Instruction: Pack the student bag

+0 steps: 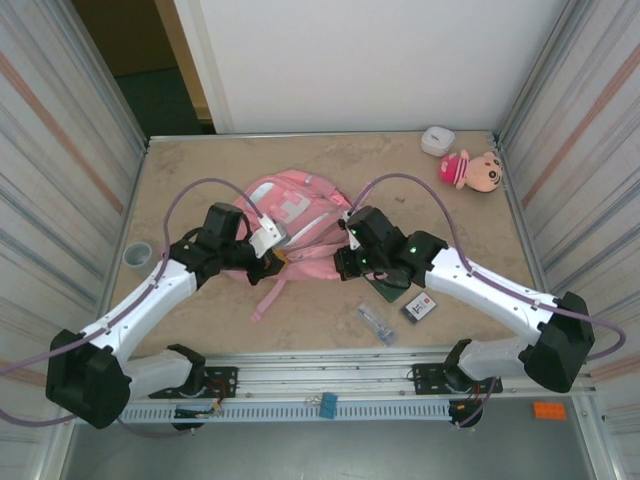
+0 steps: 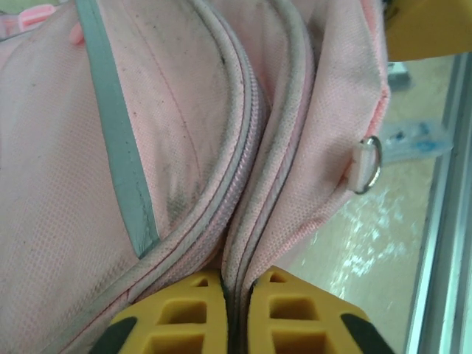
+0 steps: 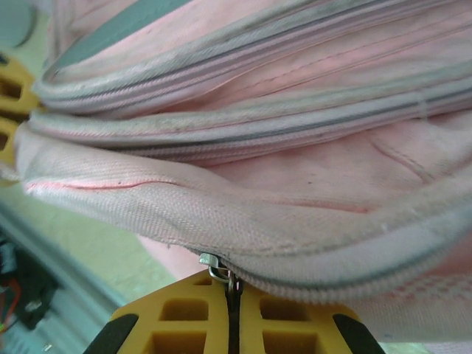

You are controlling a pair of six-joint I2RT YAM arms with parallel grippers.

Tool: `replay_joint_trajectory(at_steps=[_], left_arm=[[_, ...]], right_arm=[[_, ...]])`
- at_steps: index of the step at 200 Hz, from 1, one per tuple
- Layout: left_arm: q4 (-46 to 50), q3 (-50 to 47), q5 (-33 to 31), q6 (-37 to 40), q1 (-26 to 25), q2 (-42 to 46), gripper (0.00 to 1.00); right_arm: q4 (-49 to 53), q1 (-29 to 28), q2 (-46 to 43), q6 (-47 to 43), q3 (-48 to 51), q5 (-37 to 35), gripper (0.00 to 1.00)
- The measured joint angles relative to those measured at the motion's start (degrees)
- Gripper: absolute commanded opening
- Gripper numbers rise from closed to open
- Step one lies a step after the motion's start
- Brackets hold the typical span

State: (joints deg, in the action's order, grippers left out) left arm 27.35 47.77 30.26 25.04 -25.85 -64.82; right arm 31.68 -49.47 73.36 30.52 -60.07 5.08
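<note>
The top view looks down from above the near edge across the whole counter point(image 1: 320, 300); each wrist view sits very close against the student bag point(image 1: 315, 235), which all three share

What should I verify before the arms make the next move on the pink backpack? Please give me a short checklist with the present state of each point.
1. The right gripper is shut on the zipper pull: ok.
2. The left gripper pinches the backpack at a seam: ok.
3. The backpack lies on the table between the two arms: ok.
4. The zipper is open wide enough for packing: cannot tell; near the pull it looks closed.
5. The doll and the small box lie free on the table, outside the backpack: ok.
</note>
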Motion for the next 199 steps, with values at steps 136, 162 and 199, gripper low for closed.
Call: replay_joint_trajectory(at_steps=[136, 162, 199], left_arm=[[2.2, -0.1, -9.7, 7.5, -16.2, -1.6, 0.09], [1.7, -0.5, -10.7, 9.1, -16.4, -0.3, 0.0], [1.7, -2.6, -11.5, 12.3, -14.3, 3.8, 0.0]], right_arm=[[-6.7, -5.6, 3.8, 3.6, 4.2, 14.7, 0.0], [-6.8, -3.9, 3.7, 3.6, 4.2, 14.7, 0.0], [-5.0, 3.3, 0.4, 3.5, 5.4, 16.0, 0.0]])
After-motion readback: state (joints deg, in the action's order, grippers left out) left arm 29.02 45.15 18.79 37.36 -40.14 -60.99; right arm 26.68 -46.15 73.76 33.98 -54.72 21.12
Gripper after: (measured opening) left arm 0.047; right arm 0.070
